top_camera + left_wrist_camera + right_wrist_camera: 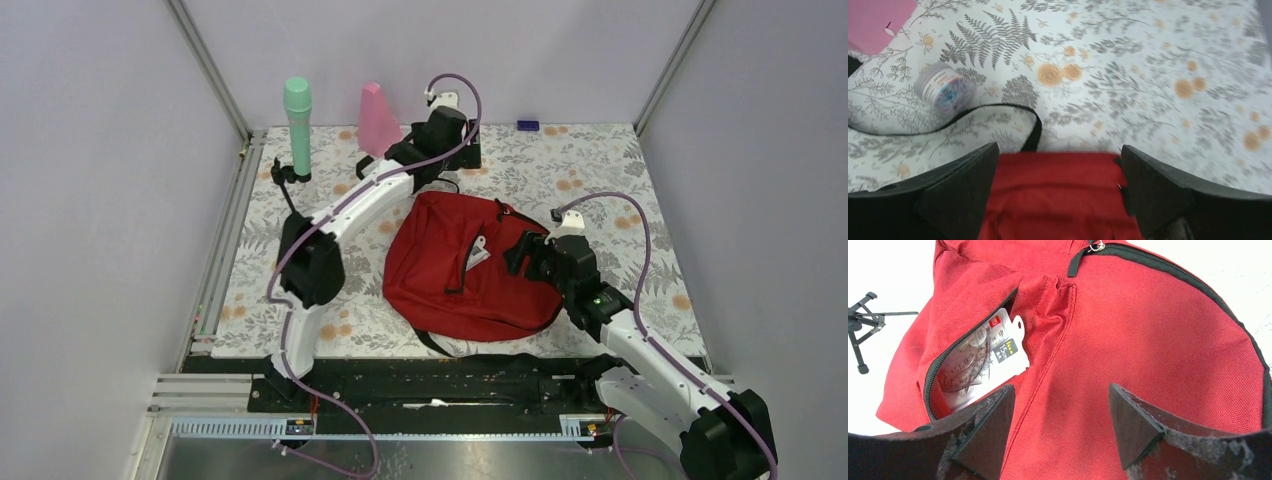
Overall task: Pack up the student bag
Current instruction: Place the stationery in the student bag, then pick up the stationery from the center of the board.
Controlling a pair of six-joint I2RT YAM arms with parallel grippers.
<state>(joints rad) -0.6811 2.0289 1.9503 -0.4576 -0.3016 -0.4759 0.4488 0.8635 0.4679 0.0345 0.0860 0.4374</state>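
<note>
The red student bag lies flat in the middle of the floral mat. Its front pocket is unzipped, and a white packaged ruler set sticks out of it, also seen in the top view. My right gripper is open and empty, low over the bag's front panel just right of the pocket; it sits at the bag's right side in the top view. My left gripper is open and empty over the bag's far edge, near a black strap.
A clear jar of coloured clips stands on the mat beyond the bag. A green cylinder on a black stand, a pink pouch and a small blue item sit along the back. Walls close in on three sides.
</note>
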